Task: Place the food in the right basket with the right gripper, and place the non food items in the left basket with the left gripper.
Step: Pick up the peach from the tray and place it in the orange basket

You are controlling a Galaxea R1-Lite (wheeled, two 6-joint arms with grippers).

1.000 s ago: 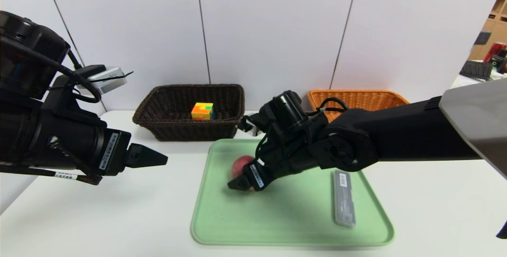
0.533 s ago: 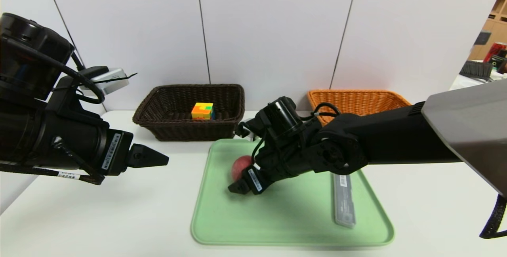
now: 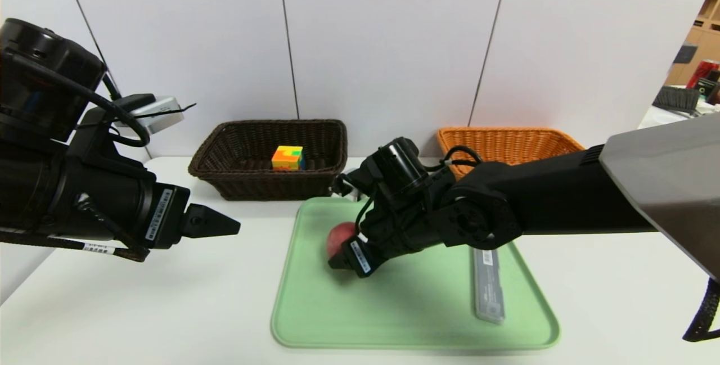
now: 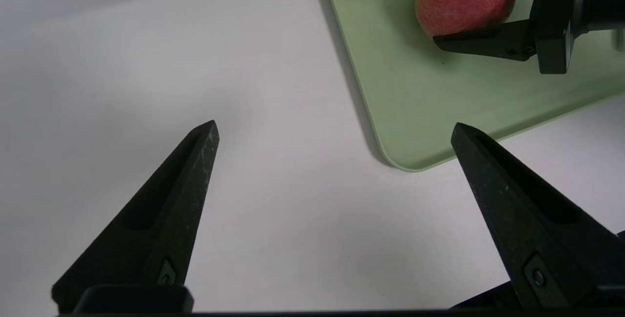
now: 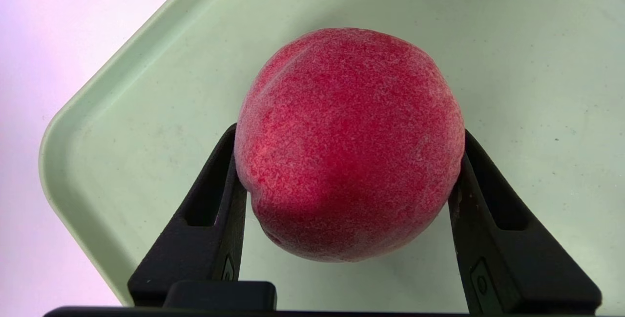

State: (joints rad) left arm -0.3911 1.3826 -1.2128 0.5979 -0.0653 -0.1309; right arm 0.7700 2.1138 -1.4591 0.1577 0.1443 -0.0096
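Right arm, black with a silver-grey shell, reaches from the right side across the pale green rectangular tray (image 3: 416, 309), angled slightly downward; its black pointed-finger right tool (image 5: 349, 160) has both fingers clamped on opposite sides of the round pink-red peach (image 5: 349, 146), over the tray's left part. Left arm extends in from the left; its black pointed-finger left tool (image 4: 335, 121) hangs over the white desk (image 3: 214, 297), fingers wide apart with nothing between them, left of the tray. Bare desk lies between left tool and tray edge. Dark brown woven basket (image 3: 275, 185) stands behind the tray, orange and yellow cube (image 3: 287, 158) inside. Orange-tan woven basket (image 3: 509, 145) stands farther right, partly behind the right arm. Slim grey translucent case (image 3: 489, 286) lies near the tray's right edge; open tray surface separates it from the peach.
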